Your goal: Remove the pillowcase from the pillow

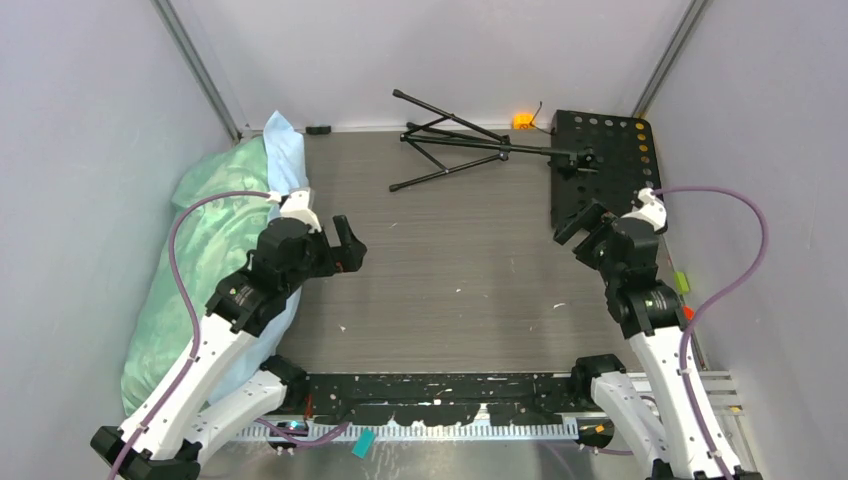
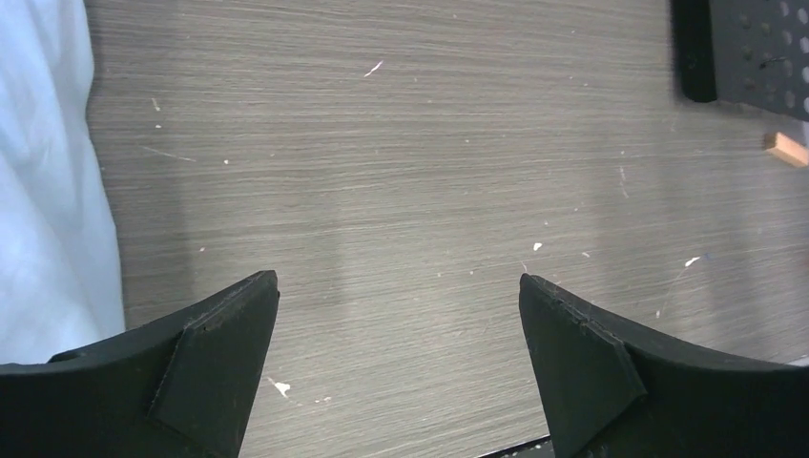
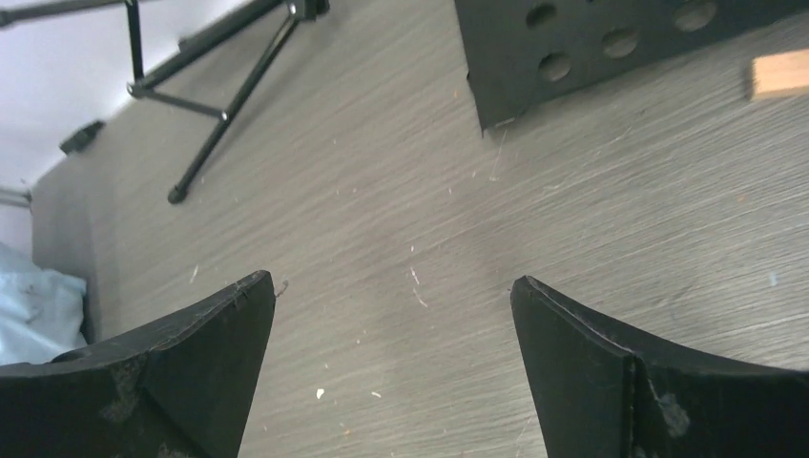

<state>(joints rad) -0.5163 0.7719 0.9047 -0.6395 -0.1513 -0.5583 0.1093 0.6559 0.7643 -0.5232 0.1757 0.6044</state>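
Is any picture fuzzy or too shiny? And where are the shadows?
Top external view: the light is soft and even, with hardly any shadows on the table. Left wrist view: pale shiny streaks show on the wood, and the pillowcase looks washed out, nearly white. Right wrist view: the wooden block at the top right is fuzzy, with soft edges.

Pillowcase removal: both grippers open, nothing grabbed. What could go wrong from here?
1. The pillowcase lies pressed against the left wall, partly under the left arm; that arm's purple cable could snag the fabric.
2. The right gripper sits across the table by the perforated board; reaching over risks crossing the left gripper.
3. No open end of the case shows, so a pinch may catch stuffing too.
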